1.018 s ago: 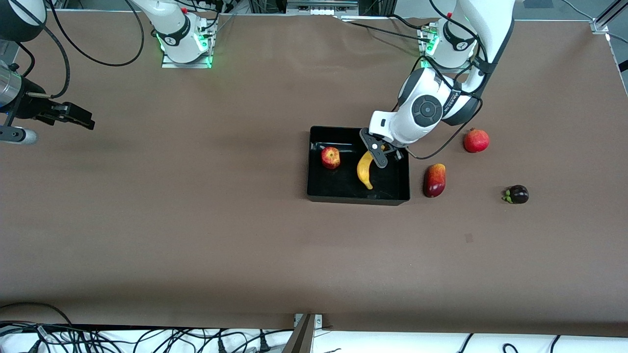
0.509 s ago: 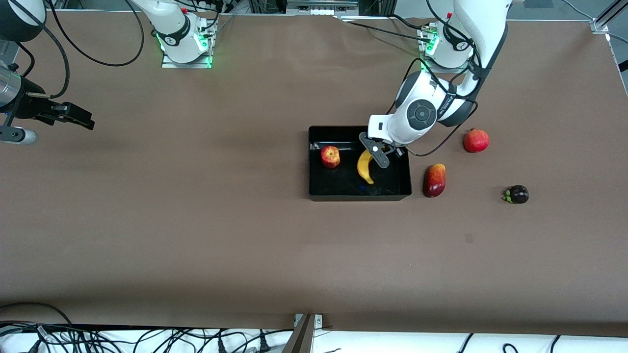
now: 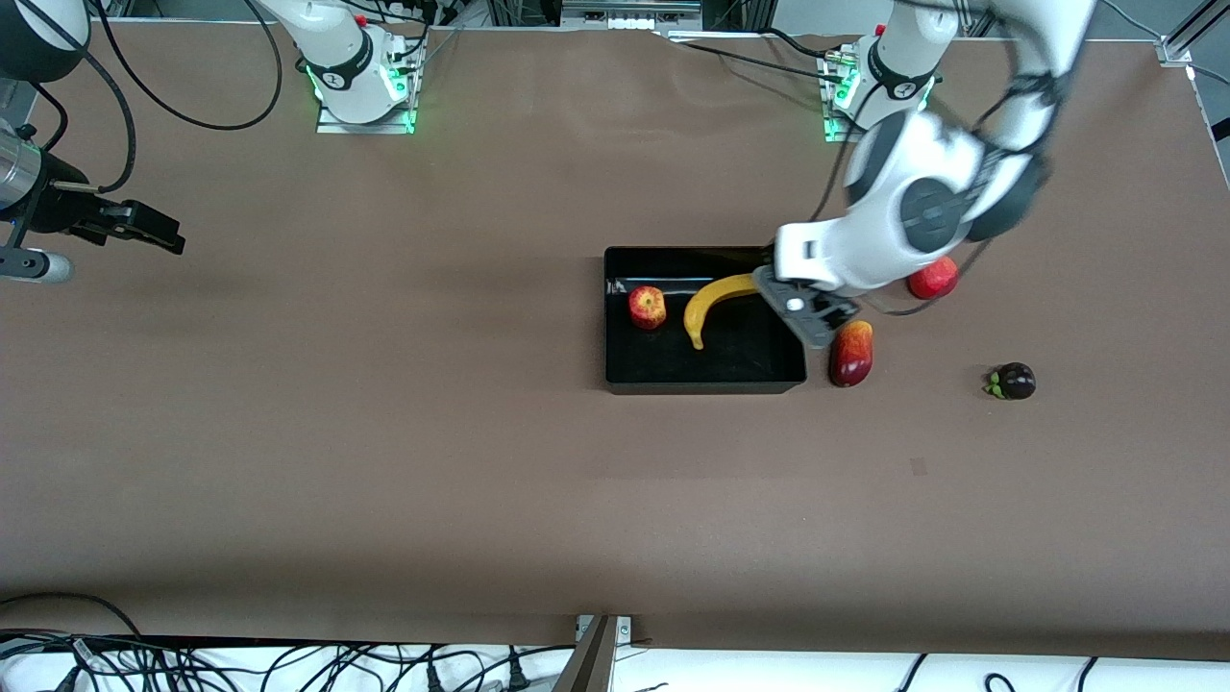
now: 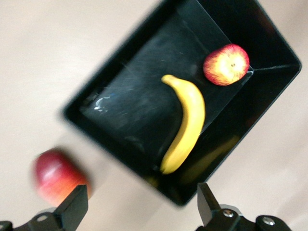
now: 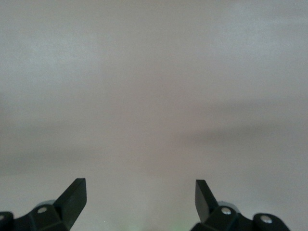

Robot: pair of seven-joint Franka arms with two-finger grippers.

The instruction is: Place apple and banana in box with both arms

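The black box holds the apple and the banana. The banana lies curved, its tip near the apple and its other end at the wall toward the left arm's end. My left gripper is open and empty, up in the air over that wall of the box. Its wrist view shows the box, the banana and the apple below the open left gripper. My right gripper waits open and empty at the right arm's end of the table, over bare surface.
A red-and-yellow mango lies beside the box toward the left arm's end, also in the left wrist view. A red ball fruit is partly hidden by the left arm. A dark purple fruit lies farther toward that end.
My left gripper has let go of the banana, risen and swung toward the left arm's end. The banana has turned in the box, its tip now close to the apple. The right arm has not moved.
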